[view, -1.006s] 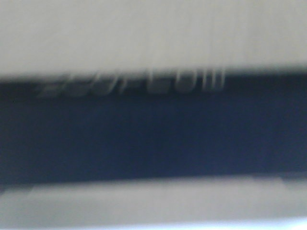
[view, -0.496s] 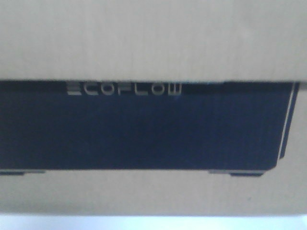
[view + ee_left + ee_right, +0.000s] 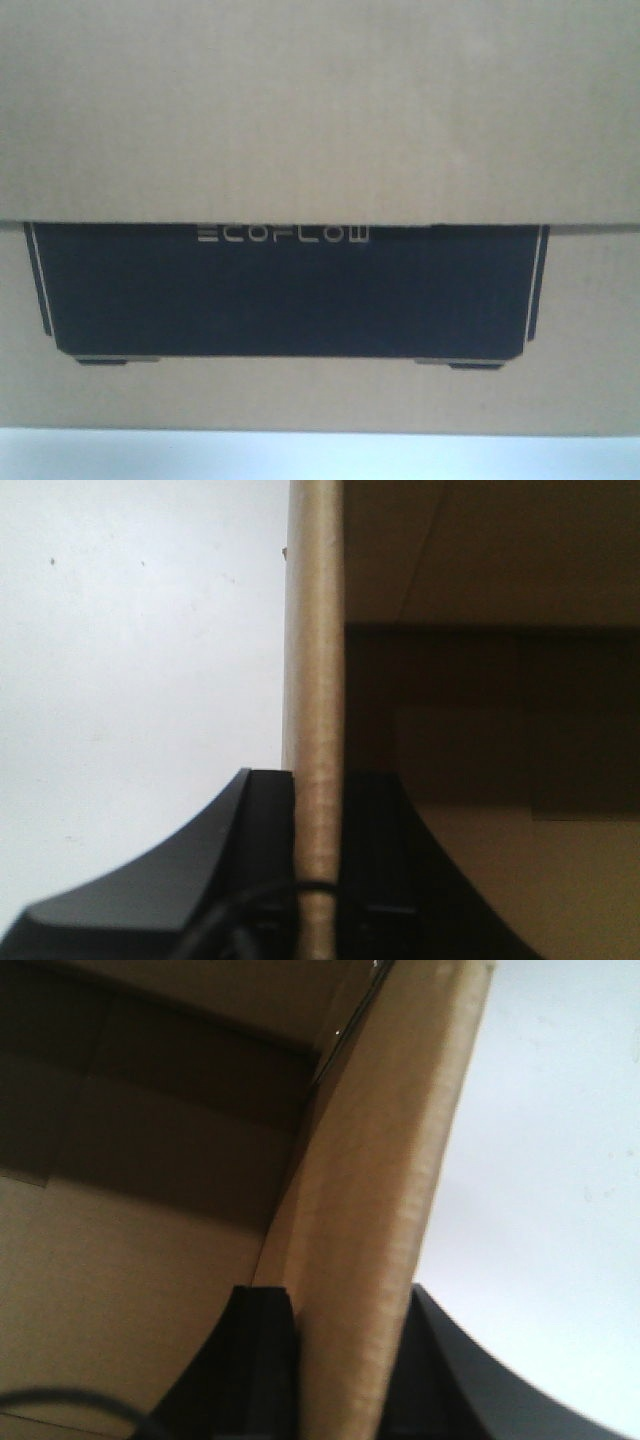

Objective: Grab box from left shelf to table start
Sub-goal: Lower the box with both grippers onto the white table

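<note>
Lower and sharper now, the box (image 3: pixel 320 150) fills the front view above the white table (image 3: pixel 320 458). Left gripper (image 3: pixel 318 920) pinches one stiff side wall; right gripper (image 3: pixel 335 1360) pinches the opposite one; likely light, empty

Unclear setting, carton (image 3: pixel 320 120), white surface (image 3: pixel 320 455)

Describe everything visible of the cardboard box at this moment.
The box is brown corrugated cardboard, filling the front view. Its face carries a black panel with a thin pale outline and ECOFLOW lettering, under an overlapping upper flap. It looks open, showing a shaded interior. The left gripper and right gripper each straddle a side wall, one jaw inside, one outside. A white surface shows below.
</note>
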Available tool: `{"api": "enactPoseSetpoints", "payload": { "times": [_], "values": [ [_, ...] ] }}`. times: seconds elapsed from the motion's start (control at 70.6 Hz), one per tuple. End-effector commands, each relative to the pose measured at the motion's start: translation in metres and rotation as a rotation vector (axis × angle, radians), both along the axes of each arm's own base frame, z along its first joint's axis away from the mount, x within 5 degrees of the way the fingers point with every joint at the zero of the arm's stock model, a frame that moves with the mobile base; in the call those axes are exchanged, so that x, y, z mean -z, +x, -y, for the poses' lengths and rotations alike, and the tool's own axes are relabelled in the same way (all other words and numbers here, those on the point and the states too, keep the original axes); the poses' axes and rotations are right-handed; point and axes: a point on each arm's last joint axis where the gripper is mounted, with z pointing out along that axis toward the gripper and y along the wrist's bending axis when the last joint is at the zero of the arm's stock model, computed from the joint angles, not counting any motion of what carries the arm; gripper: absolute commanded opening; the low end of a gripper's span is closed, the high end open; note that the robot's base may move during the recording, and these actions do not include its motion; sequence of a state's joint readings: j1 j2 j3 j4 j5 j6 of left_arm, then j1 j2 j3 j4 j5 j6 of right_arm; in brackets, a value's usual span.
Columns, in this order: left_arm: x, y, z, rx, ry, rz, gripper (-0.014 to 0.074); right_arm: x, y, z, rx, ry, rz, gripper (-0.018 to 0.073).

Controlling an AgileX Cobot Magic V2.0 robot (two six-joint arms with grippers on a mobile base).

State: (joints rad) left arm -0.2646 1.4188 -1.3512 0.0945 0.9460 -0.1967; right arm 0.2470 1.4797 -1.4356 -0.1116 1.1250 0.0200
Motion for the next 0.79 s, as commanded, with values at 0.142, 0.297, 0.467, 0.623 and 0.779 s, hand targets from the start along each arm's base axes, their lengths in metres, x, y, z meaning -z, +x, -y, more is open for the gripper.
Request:
{"api": "enactPoseSetpoints", "payload": {
  "times": [0.142,0.297,0.467,0.623,0.779],
  "values": [
    [-0.014,0.003,0.016,0.025,-0.124,0.054,-0.0096,-0.018,0.005,-0.018,-0.046,0.146,0.125,0.006],
    [-0.012,0.003,0.016,0.036,-0.111,0.041,-0.0072,-0.018,0.005,-0.017,-0.046,0.139,0.123,0.0092],
    [-0.011,0.001,0.015,0.035,-0.108,0.016,0.0139,-0.018,0.004,-0.017,-0.045,0.138,0.117,0.0354],
    [-0.01,-0.001,0.015,0.035,-0.103,-0.004,0.0444,-0.022,0.001,-0.016,-0.045,0.141,0.13,0.0552],
    [-0.01,-0.003,0.014,0.034,-0.096,-0.029,0.0567,-0.028,-0.003,-0.014,-0.046,0.14,0.149,0.0563]
  ]
}}
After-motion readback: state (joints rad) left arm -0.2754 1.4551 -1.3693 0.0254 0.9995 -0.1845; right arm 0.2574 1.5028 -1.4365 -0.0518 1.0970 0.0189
